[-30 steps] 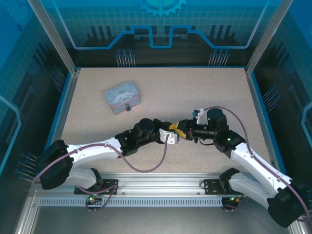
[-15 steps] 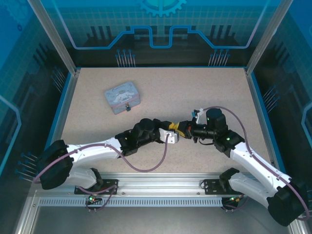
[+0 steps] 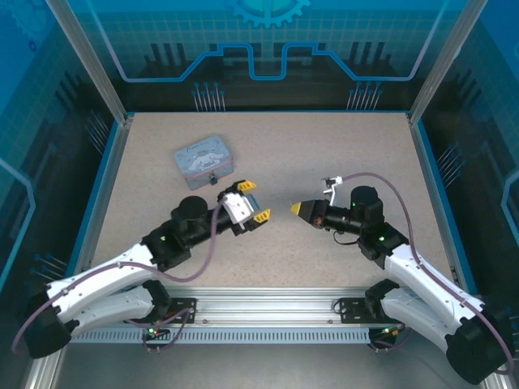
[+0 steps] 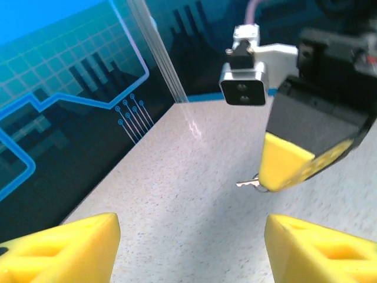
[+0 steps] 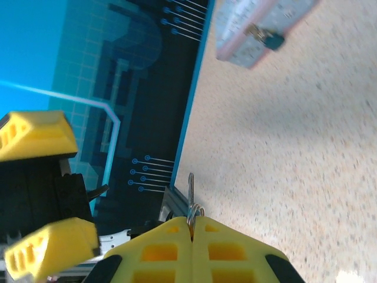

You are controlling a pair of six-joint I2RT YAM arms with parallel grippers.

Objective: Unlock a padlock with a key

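So far only the pickup looks done: the right end effector is clamped on the small thin metal key above mid-worktop. The left end effector gapes wide, empty. The tiny teal-bodied padlock hangs on the pale blue rectangular tin, far left, key not yet inserted.

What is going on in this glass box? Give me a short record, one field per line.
left gripper: open, holding nothing, pointed at the right gripper across a gap
right gripper: shut on the key
key: thin metal, pokes out past the yellow fingertips
padlock: on the tin's near side, away from both grippers
tin: lies on the table, beyond the left gripper
progress: key not yet at the padlock
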